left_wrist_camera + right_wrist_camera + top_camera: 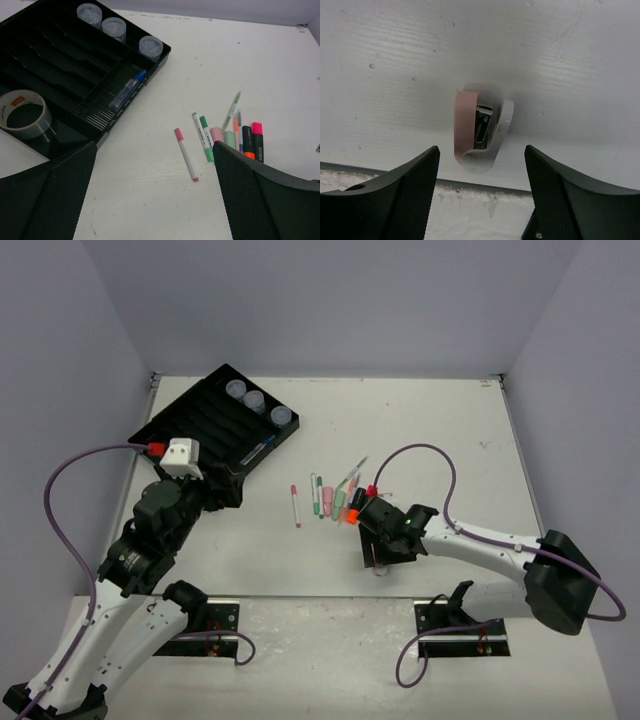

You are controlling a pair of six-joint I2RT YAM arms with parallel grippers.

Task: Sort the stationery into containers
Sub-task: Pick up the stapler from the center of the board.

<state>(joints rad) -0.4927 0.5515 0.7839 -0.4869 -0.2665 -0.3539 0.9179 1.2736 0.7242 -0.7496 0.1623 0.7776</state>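
right gripper (480, 150): jaws apart, set astride the pink-and-white stapler (479, 131) with a gap on each side. no grip made. the stapler lies directly between my right fingers on the white table (560, 60), close to the table's near edge.

left gripper (154, 147): jaws wide apart, holding nothing, hovering above the table.

placed: the black divided tray (55, 70) sits ahead and to the left of my left gripper. it holds three lidded jars (114, 27) along its far side and a blue pen (125, 90) in a long compartment. a tape ring (22, 114) lies at the corner nearest my left finger, apparently inside the tray.

outstanding: ahead and to the right of my left gripper, loose on the table, lie a pink-capped white marker (186, 155), two green-capped pens (202, 135), and a bunch of markers and thin pens (240, 137). the stapler is also unsorted.

assessment: roughly a third placed, and most of the pens remain.
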